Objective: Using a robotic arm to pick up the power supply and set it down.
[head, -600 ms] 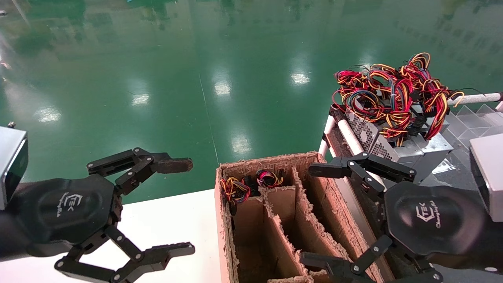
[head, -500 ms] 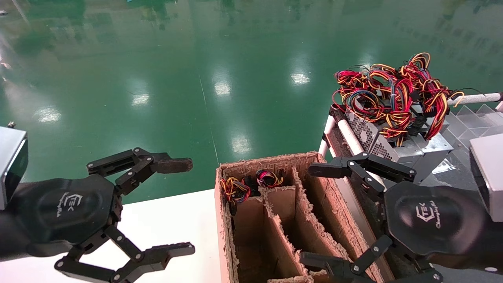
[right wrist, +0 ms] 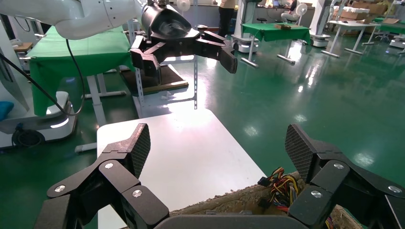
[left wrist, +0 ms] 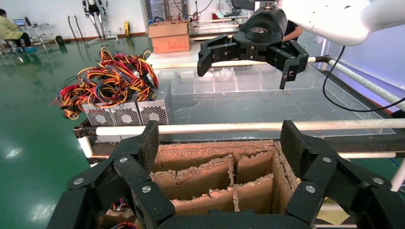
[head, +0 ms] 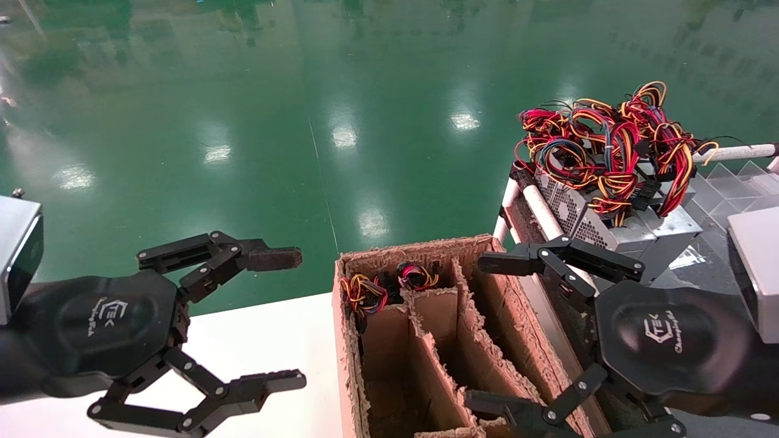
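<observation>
Grey metal power supplies (head: 614, 228) with perforated vent sides sit on a rack at the right, under a tangle of red, yellow and black wires (head: 608, 140). The left wrist view shows them as well (left wrist: 129, 112). My left gripper (head: 298, 319) hangs open over the white table, left of the cardboard box, holding nothing. My right gripper (head: 478, 331) is open above the box's right side, just in front of the rack, also holding nothing. Each wrist view shows its own fingers spread wide (left wrist: 220, 140) (right wrist: 217, 143).
The brown cardboard box (head: 468, 316) has ragged dividers; wire bundles (head: 365, 293) lie in its far-left compartments. A white rail (head: 544, 216) edges the rack, with clear plastic dividers (head: 730, 179) behind. The white table (head: 255, 340) lies left of the box, above a green floor.
My left gripper's fingers have begun to close slightly. The right gripper, the box and the power supplies have not moved.
</observation>
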